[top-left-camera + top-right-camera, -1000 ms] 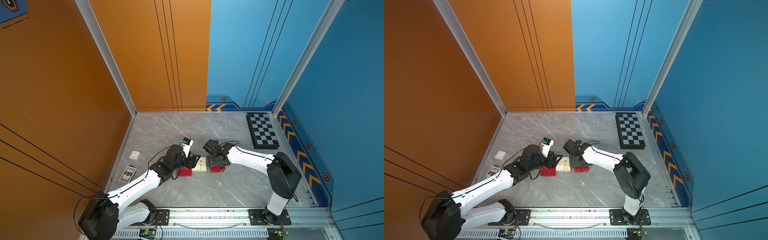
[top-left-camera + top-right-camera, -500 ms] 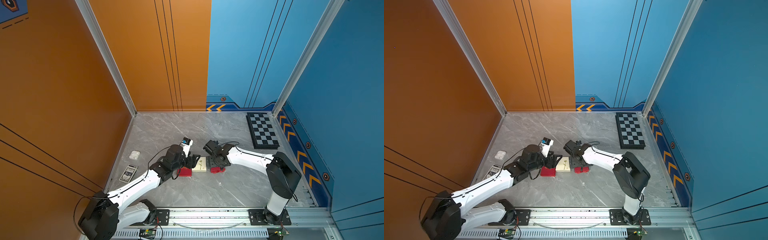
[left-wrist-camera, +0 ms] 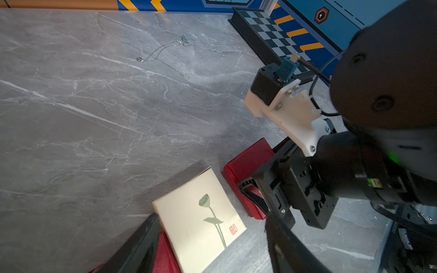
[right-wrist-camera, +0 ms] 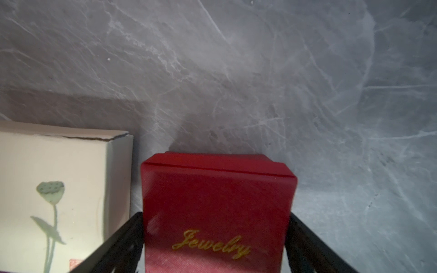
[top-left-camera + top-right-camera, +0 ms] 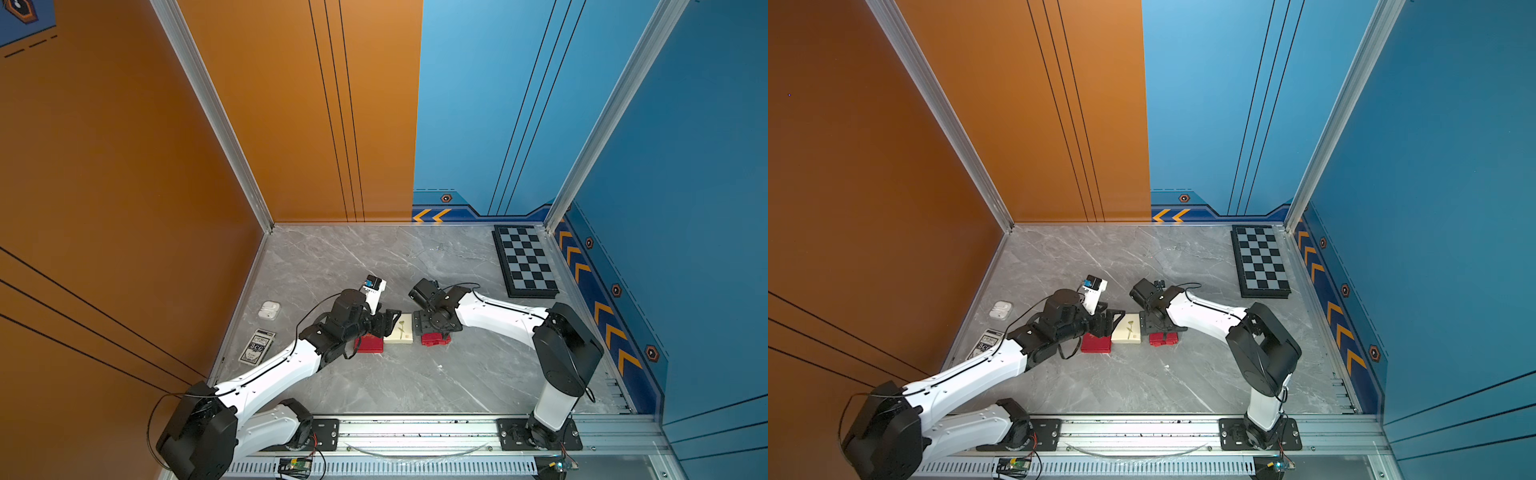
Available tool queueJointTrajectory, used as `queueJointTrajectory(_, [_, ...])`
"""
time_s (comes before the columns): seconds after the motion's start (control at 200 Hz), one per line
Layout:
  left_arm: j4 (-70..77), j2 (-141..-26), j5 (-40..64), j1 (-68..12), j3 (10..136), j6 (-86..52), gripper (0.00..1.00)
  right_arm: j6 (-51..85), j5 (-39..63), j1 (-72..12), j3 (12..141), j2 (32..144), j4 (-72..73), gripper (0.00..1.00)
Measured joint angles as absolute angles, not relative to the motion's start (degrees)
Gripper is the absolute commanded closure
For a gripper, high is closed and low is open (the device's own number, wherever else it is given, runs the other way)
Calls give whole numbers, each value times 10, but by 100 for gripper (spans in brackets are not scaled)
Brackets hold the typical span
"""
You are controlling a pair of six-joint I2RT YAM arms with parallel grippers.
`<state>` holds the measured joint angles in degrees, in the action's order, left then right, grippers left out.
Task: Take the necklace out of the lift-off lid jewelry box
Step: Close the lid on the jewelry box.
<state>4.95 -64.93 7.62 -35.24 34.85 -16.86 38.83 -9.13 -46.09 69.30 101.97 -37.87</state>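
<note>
Fingers (image 3: 139,245) of left gripper (image 3: 210,219): notes spread, empty, by cream box (image 3: 189,208); cannot tell clamped from loose for right gripper (image 4: 215,216) flanking red jewelry box (image 4: 217,186); finds necklace (image 3: 163,50) out on table (image 3: 94,118), well apart; judges task essentially done.

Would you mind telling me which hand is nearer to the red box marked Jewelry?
Right. The right hand straddles the red Jewelry box; the left hand is over the cream box beside it.

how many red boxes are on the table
2. One red box lies beside the cream box, partly under the left gripper. The second red box sits on the cream box's opposite side, between the fingers of the right gripper. Arms may hide more.
</note>
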Motion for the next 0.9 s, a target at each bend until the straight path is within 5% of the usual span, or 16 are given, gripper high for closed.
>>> queueJointTrajectory(0.596, [50, -649, 81, -352, 349, -169, 27, 384, -77, -441, 679, 971, -365, 9])
queueJointTrajectory(0.901, [50, -684, 108, -360, 354, -173, 29, 383, -61, -418, 633, 935, -347, 20])
